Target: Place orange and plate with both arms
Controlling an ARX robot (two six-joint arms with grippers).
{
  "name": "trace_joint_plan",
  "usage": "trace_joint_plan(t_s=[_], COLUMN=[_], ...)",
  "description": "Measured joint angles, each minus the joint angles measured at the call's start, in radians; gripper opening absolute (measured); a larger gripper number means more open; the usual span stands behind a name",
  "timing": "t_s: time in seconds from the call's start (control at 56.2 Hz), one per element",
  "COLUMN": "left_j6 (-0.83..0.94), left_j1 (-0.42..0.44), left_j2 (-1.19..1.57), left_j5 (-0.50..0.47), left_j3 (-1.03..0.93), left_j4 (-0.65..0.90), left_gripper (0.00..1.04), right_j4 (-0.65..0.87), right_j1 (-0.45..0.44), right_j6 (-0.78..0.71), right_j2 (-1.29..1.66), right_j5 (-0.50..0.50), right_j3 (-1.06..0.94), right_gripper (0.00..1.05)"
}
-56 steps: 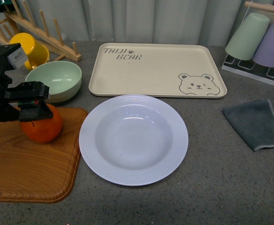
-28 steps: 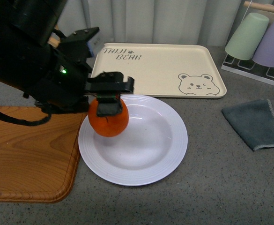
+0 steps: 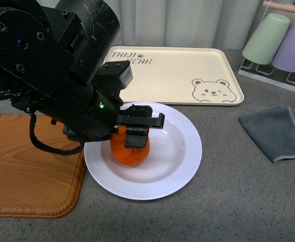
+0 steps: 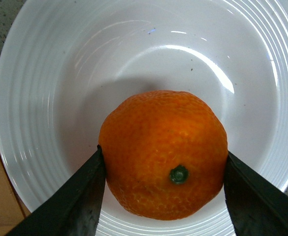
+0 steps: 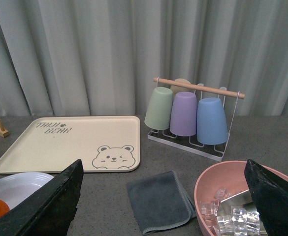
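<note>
Grips the orange (image 4: 166,152) tight between the left jaws, low over the plate (image 4: 40,83) just beneath; cannot tell whether touching. If dropped short of the well, risks a roll past the rim onto the counter (image 3: 238,201). Holds nothing in the right jaws, spread wide, well apart.

The orange (image 3: 130,152), bright and dimpled with a small green stem dot on its upper side, sits low in the well of the plate (image 3: 186,151), toward 9 o'clock from the centre. The left gripper (image 4: 164,160) pinches its opposite sides. The plate is white, round and deep, lying flat, with concentric ridges on its wide rim.
</note>
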Motion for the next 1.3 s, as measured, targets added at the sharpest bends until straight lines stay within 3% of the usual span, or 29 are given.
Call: trace_joint_plan(t_s=[0.231, 0.534, 0.819, 0.854, 0.89, 0.926, 1.032, 1.299], left_j6=[0.0, -0.027, -0.112, -0.069, 0.019, 0.073, 0.158, 0.201], left_j1=[0.018, 0.072, 0.182, 0.186, 0.198, 0.211, 0.245, 0.308], left_j2=[-0.052, -0.259, -0.601, -0.631, -0.647, -0.661, -0.731, -0.886], left_j5=[0.006, -0.046, -0.128, -0.222, -0.313, -0.327, -0.314, -0.254], left_j3=[0.001, -0.082, -0.329, -0.418, -0.541, -0.635, -0.765, -0.895], left_j4=[-0.005, 0.019, -0.006, 0.156, 0.444, 0.657, 0.973, 1.017], left_gripper=[1.0, 0.98, 0.98, 0.93, 0.84, 0.76, 0.59, 0.14], right_j4=[0.0, 0.0, 0.0, 0.0, 0.0, 0.0, 0.0, 0.0], right_j1=[0.0, 0.0, 0.0, 0.0, 0.0, 0.0, 0.0, 0.0], right_j6=[0.0, 0.0, 0.0, 0.0, 0.0, 0.0, 0.0, 0.0], right_j2=[0.0, 0.0, 0.0, 0.0, 0.0, 0.0, 0.0, 0.0], right_j5=[0.0, 0.0, 0.0, 0.0, 0.0, 0.0, 0.0, 0.0], right_j3=[0.0, 0.0, 0.0, 0.0, 0.0, 0.0, 0.0, 0.0], right_gripper=[0.96, 0.96, 0.96, 0.96, 0.96, 0.96, 0.96, 0.96])
